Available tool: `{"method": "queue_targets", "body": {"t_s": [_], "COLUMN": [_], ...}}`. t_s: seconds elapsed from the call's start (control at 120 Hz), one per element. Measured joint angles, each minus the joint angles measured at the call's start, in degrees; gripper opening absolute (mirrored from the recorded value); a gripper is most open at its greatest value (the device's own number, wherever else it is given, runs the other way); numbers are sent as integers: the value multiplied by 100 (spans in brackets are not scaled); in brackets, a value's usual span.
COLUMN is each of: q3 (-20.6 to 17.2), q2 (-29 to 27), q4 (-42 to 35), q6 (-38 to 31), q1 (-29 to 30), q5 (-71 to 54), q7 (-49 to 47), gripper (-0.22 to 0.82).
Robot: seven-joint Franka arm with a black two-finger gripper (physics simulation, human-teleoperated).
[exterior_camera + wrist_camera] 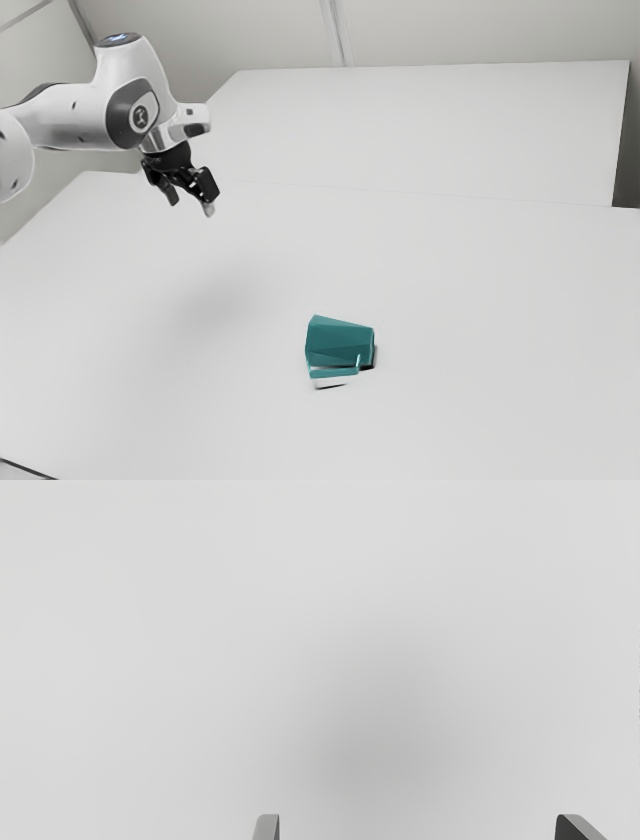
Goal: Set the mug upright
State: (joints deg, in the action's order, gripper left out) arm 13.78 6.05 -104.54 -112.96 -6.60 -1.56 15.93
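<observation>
Sadly, the mug [340, 343] is lying on its side on the table [480, 420], so it is not standing up the way I want. Its handle [335, 373] sticks out on the side near the outside camera. I think the round wall and the handle help keep it from rolling away.

My pincer [189, 201] is up in the air, well apart from the mug, toward the exterior view's left. It is let go and empty, with its 2 fingers [266, 827] wide apart. That looks good to me, because a wide gap leaves room for the mug to fit. The mug needs me to come over, grab it softly and tip it onto its flat bottom. If I squeeze badly, it could slip or roll.
</observation>
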Motion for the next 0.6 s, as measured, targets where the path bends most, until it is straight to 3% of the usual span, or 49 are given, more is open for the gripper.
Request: {"method": "queue_targets", "body": {"t_s": [0.117, 0.242, 0.6], "q3": [28, 125, 24], "q2": [-215, -343, 88], "q4": [-261, -600, -1270], "q6": [-26, -65, 302], "q1": [1, 22, 350], "q5": [51, 976, 3721], "q7": [-23, 60, 835], "gripper": [60, 60, 60]}}
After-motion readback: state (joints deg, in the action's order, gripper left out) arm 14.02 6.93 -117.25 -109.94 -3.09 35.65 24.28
